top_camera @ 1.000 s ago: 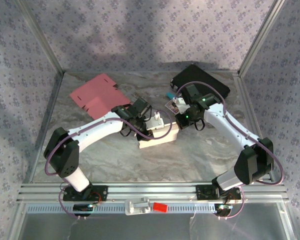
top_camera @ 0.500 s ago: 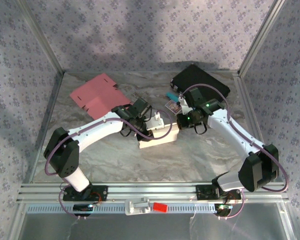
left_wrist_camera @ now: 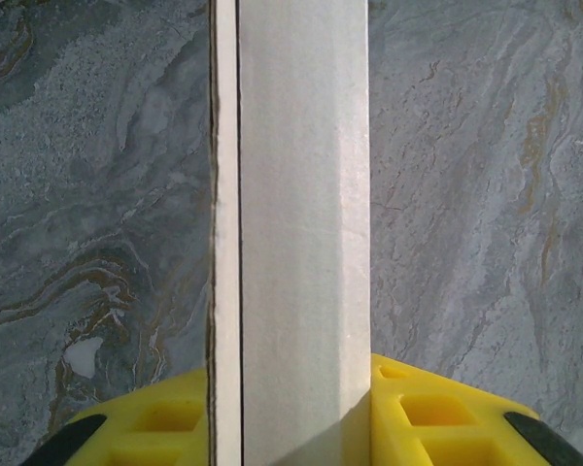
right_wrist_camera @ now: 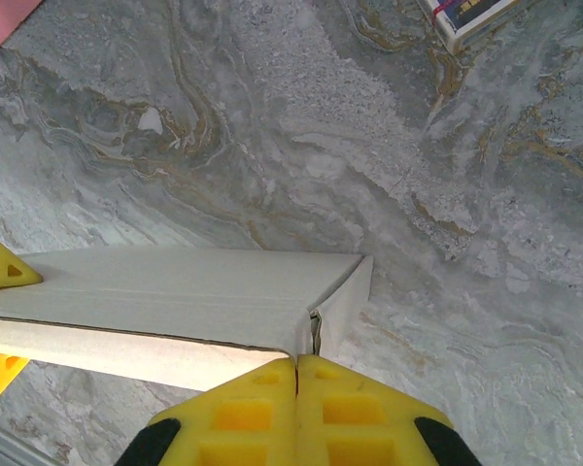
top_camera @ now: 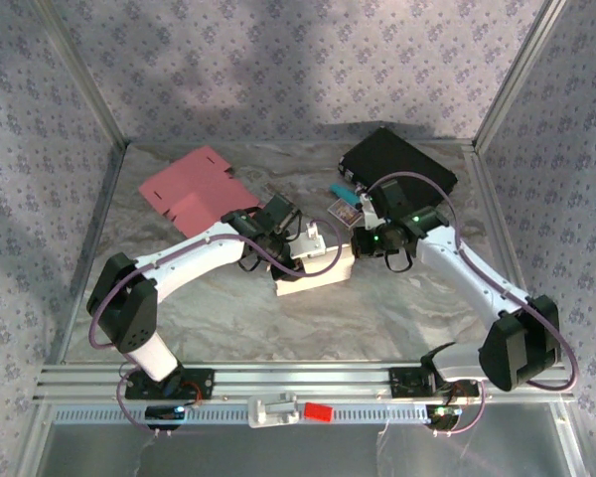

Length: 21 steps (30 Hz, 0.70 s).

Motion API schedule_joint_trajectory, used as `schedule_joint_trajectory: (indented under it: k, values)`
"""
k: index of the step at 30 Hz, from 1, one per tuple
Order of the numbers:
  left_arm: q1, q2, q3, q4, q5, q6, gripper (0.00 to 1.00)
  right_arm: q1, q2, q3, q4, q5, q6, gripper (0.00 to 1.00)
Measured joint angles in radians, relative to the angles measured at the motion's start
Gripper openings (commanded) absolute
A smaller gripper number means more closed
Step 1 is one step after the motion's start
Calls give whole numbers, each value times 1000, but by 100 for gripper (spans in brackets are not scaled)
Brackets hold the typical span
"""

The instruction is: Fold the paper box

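Note:
The white paper box [top_camera: 313, 273] is held up above the marbled table mid-scene. In the left wrist view its long white panel [left_wrist_camera: 301, 243] runs straight up between the yellow fingers [left_wrist_camera: 437, 413], which touch it on both sides, so my left gripper [top_camera: 296, 256] [left_wrist_camera: 291, 388] is partly open around the box. My right gripper [top_camera: 356, 246] [right_wrist_camera: 297, 361] is shut, fingers pressed together, with the tips against the box's right end corner [right_wrist_camera: 330, 311], where a small end flap stands slightly ajar. A left yellow finger [right_wrist_camera: 0, 267] touches the box's far end.
A flat pink cardboard sheet [top_camera: 191, 189] lies at the back left. A black case [top_camera: 397, 161] sits at the back right, and a small printed card with a blue item [top_camera: 343, 204] lies just before it. Enclosure walls ring the table.
My right arm has swung its elbow outward and turned its shut gripper at the box's right end. The left arm and the box have hardly moved.

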Motion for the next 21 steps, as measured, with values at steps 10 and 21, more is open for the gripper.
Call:
schedule_joint_trajectory:
  k: [10,21]
  values:
    - [11,-20,-24,15,8,-42,36,33,-60,-90,95,41,6,0]
    - [43,-117,-79,31,27,-107,45,60,-69,-109,119,122,28,0]
